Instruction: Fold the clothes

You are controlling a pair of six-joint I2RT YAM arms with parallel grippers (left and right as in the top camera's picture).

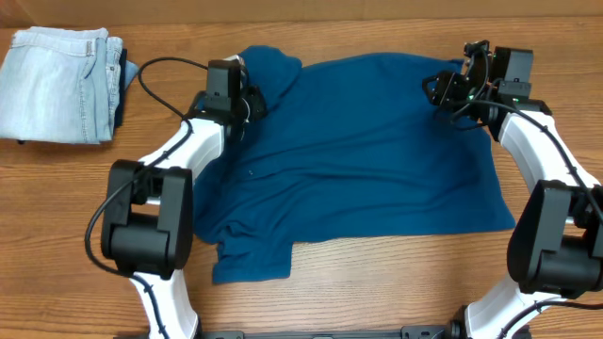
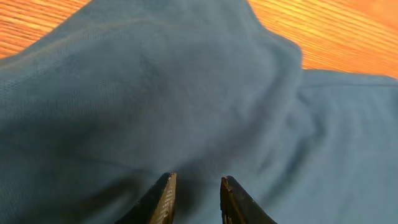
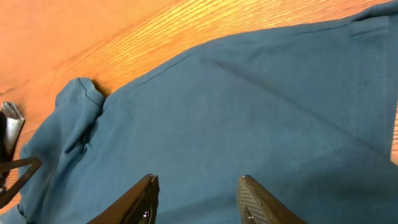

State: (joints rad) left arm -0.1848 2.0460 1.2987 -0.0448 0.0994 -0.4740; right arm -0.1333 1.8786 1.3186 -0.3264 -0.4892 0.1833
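Note:
The clothes are a teal-blue shirt (image 1: 358, 151) spread across the middle of the wooden table, with one sleeve sticking out at the front left. My left gripper (image 1: 250, 102) is at the shirt's bunched far-left corner. In the left wrist view its fingertips (image 2: 199, 179) stand a narrow gap apart above a raised fold of shirt (image 2: 186, 93), with shirt fabric pinched between them. My right gripper (image 1: 441, 89) is over the far-right corner. Its jaws (image 3: 199, 180) stand wide apart above flat shirt fabric (image 3: 249, 112) and hold nothing.
Folded pale-blue jeans (image 1: 57, 85) lie at the far left of the table. Bare wood (image 1: 396, 282) runs along the front edge. Both arm bases (image 1: 151, 235) stand at the front corners, and a black cable loops beside the left arm.

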